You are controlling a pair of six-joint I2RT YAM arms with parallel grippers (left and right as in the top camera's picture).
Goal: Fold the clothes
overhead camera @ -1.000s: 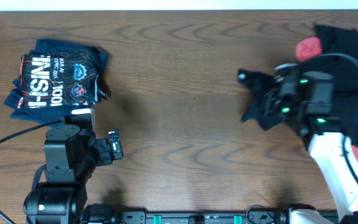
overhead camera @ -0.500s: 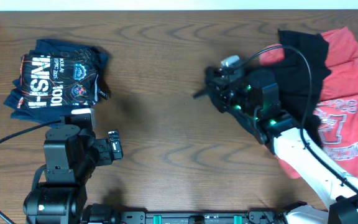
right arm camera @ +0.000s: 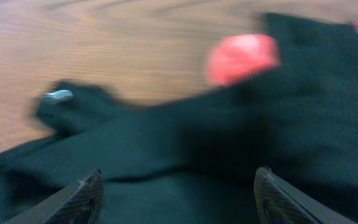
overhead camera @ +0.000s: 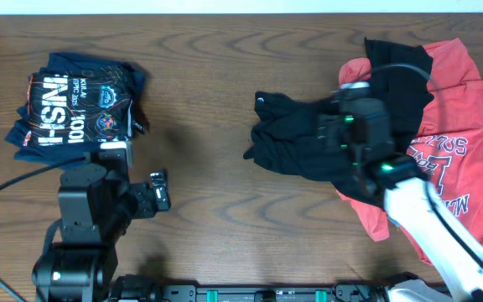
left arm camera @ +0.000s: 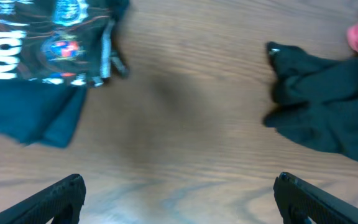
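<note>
The black T-shirt [overhead camera: 290,136] lies bunched right of the table's middle, its right part draped over a coral-red garment [overhead camera: 468,92] with white lettering. My right gripper [overhead camera: 335,132] hovers over the black cloth. In the right wrist view its jaws [right arm camera: 179,198] stand wide apart with black fabric [right arm camera: 166,149] lying loose below them and a coral fold [right arm camera: 241,57] behind. A folded navy printed shirt [overhead camera: 74,105] sits at the far left. My left gripper [overhead camera: 159,191] is open above bare wood [left arm camera: 179,199], with the navy shirt [left arm camera: 36,68] and black shirt [left arm camera: 328,118] ahead of it.
The wooden table [overhead camera: 208,75] runs to a white strip along its far edge. The left arm's base and black cable [overhead camera: 15,189] occupy the front left corner. The right arm's white link [overhead camera: 434,235] crosses over the red garment.
The right gripper pulled the black T-shirt leftward toward the middle, uncovering the coral-red garment, and its jaws have opened off the cloth. The left arm has barely moved.
</note>
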